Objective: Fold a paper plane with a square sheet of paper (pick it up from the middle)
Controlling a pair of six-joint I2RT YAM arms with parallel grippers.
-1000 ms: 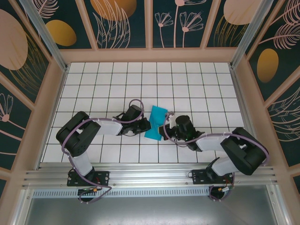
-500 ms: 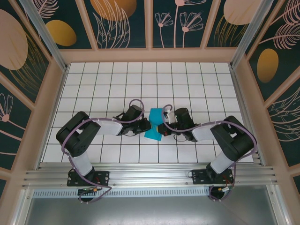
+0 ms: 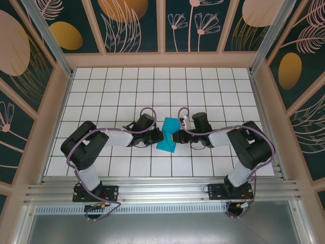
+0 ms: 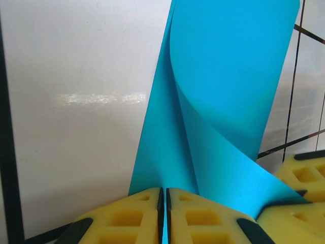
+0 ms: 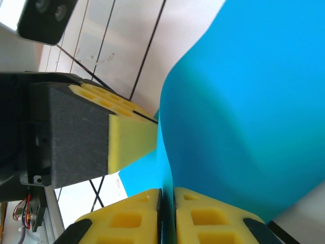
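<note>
Both left claw (image 4: 163,195) and right claw (image 5: 167,195) pinch blue paper (image 4: 228,76). You hold tight, match edges, press fold flat.

This is a robot test booth, like a small lab. A black left arm (image 3: 114,137) and a black right arm (image 3: 223,138) are bolted to a silver metal rail (image 3: 162,193) behind the pincers. The left pincer (image 3: 159,136) and the right pincer (image 3: 175,136) sit low over a white surface (image 3: 203,86) marked with black grid lines. Past the pincers and out to both sides stand walls (image 3: 132,25) with wooden frames, painted with flowers and leaves. Purple wires (image 3: 147,110) loop along the arms.
</note>
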